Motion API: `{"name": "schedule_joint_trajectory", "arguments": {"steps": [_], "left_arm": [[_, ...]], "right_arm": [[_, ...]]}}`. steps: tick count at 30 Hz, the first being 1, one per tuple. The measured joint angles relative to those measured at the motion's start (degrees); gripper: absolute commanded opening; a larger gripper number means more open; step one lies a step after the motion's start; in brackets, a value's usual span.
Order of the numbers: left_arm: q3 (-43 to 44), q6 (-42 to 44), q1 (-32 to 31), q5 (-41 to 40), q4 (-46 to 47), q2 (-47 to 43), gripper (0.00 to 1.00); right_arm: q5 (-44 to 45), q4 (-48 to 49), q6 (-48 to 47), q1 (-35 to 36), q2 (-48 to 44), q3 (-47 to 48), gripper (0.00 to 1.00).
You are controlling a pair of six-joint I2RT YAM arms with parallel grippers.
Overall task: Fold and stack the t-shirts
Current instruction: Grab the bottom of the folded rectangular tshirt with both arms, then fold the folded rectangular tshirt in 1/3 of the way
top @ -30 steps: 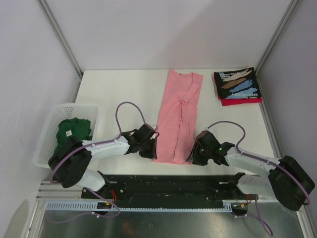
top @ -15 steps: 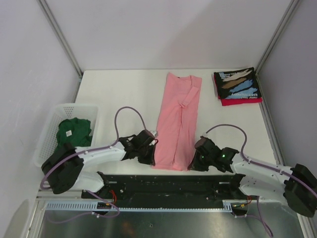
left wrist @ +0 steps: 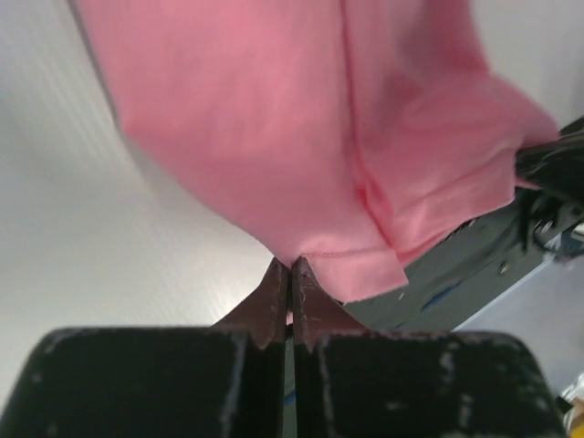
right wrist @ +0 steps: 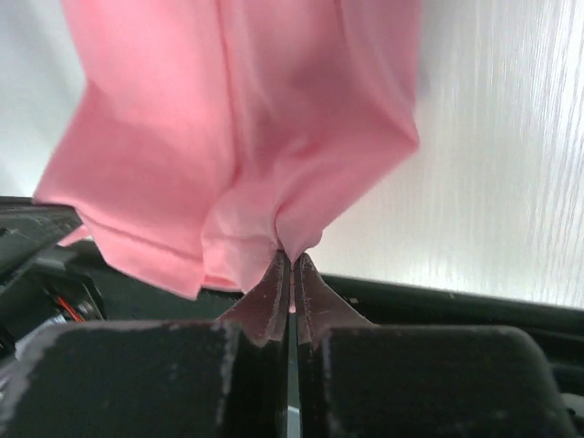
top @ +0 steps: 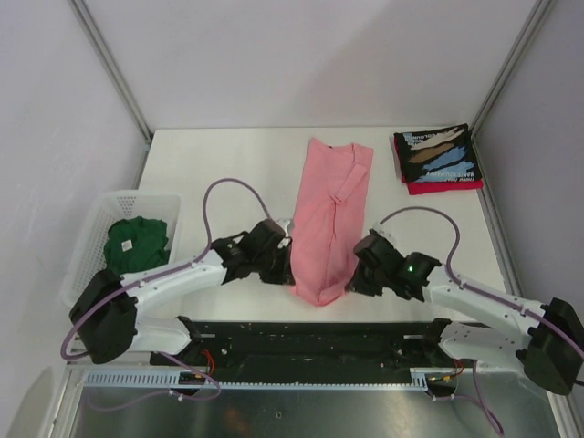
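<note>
Basket: a white slatted basket (top: 85,246) at the desk's left edge holds a crumpled dark green tee (top: 135,242).
Pink tee (top: 327,219): a long strip mid-desk, its near hem raised at the near edge.
Left gripper (left wrist: 290,274): low, reaching in from the left, clamped on the hem's left corner.
Right gripper (right wrist: 292,265): mirrored, pinching the right corner.
Far right corner: black printed tee (top: 438,155) lies folded atop the red tee (top: 445,186).

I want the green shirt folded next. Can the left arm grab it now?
Probably not yet: the left gripper is shut on the pink shirt. The green shirt lies uncovered in the basket beside that arm, so once freed it likely could.
</note>
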Motion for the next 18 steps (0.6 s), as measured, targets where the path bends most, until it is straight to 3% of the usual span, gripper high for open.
{"name": "schedule_joint_trajectory", "arguments": {"steps": [18], "left_arm": [[34.5, 5.0, 13.6, -1.6, 1.8, 32.4, 0.0]], "right_arm": [[3.4, 12.2, -18.8, -21.7, 29.5, 23.9, 0.0]]}}
